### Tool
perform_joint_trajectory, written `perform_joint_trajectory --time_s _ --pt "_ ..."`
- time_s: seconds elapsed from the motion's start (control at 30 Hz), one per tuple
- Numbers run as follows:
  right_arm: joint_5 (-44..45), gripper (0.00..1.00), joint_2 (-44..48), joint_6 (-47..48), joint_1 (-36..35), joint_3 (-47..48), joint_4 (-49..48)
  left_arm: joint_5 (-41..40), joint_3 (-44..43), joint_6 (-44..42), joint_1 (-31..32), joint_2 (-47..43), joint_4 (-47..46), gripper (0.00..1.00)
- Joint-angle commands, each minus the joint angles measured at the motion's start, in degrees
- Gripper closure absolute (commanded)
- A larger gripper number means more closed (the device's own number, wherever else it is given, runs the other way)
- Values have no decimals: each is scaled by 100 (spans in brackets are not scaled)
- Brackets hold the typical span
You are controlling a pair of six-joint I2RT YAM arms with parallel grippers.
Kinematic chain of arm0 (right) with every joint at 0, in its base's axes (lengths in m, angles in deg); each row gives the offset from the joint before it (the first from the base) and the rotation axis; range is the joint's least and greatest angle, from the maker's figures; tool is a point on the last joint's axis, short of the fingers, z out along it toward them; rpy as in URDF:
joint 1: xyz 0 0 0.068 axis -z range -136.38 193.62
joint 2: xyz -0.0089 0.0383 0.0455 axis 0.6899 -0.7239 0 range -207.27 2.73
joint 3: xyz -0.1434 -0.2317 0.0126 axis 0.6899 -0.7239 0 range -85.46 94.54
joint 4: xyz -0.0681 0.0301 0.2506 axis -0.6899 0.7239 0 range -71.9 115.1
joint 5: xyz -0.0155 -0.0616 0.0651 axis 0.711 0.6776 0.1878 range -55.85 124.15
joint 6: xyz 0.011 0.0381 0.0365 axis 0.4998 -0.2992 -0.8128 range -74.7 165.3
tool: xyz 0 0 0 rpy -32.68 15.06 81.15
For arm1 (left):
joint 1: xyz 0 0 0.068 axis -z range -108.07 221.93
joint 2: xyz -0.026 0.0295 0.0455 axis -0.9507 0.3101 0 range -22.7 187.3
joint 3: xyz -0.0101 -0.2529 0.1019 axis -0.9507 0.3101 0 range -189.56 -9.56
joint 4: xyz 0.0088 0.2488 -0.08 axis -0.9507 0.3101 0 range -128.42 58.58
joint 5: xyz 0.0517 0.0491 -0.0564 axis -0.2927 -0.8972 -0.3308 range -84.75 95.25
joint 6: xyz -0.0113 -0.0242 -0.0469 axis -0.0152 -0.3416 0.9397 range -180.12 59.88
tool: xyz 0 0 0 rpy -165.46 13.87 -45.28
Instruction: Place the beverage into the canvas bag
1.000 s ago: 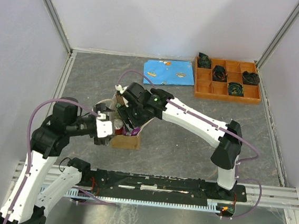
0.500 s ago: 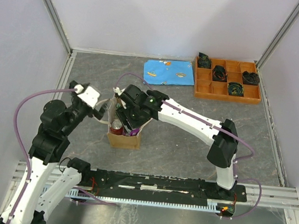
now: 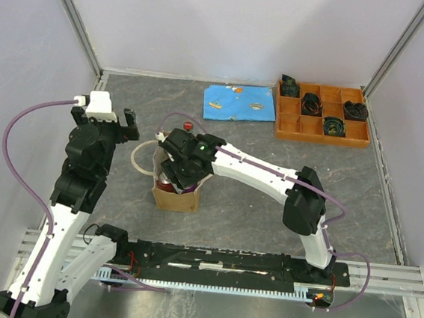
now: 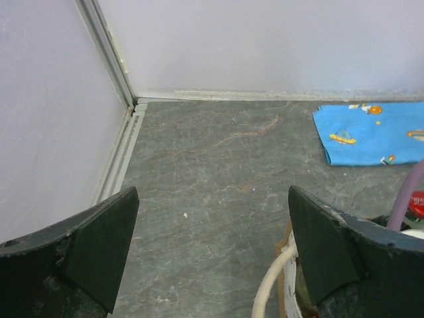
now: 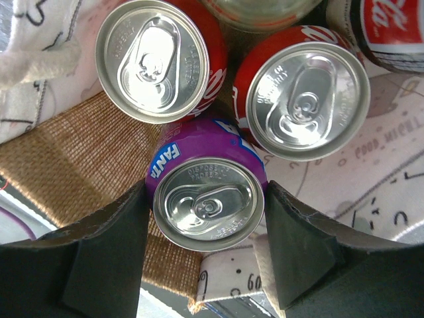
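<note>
As the canvas bag [image 3: 176, 199] stands upright between the arms, a clean release is judged to call for the jaws of the right gripper [image 5: 205, 193] to be parted only slightly and drawn straight up, so that the packed cans and the cream handle [image 3: 136, 159] are not disturbed. The right gripper is closed on the purple Fanta can [image 5: 207, 173], which is seated upright inside the bag, directly between the fingers and just beside two red cans [image 5: 161, 59]. The left gripper [image 4: 212, 199] is held wide open and empty, well apart to the left.

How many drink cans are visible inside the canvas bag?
5: the left red can, the right red can, the purple Fanta can below them, another can at the top middle edge, a red-labelled Coca-Cola can at the top right. More may be hidden.
</note>
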Motion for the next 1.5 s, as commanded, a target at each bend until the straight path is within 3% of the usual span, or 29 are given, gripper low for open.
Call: perform_joint_trajectory --time_s 0.0,0.37,0.53,0.8,0.83,0.87,1.47 --pt "521 100 -139 182 -7 400 -276 -142 -231 619 -63 95 -346 1" --pt "707 99 -338 345 -97 418 -179 100 -139 653 -97 107 -395 1" --pt "688 54 -289 335 -108 404 -146 222 -103 691 -99 85 -357 1" --pt "696 21 -165 310 -140 386 -89 434 -80 703 -103 107 -372 1" --pt "696 15 -150 304 -141 396 -78 465 -80 703 -103 117 -380 1" --pt "704 3 -151 306 -139 414 -60 485 -79 698 -107 120 -387 1" --pt "1184 1 698 -73 -110 989 126 843 -177 589 -126 357 -405 1"
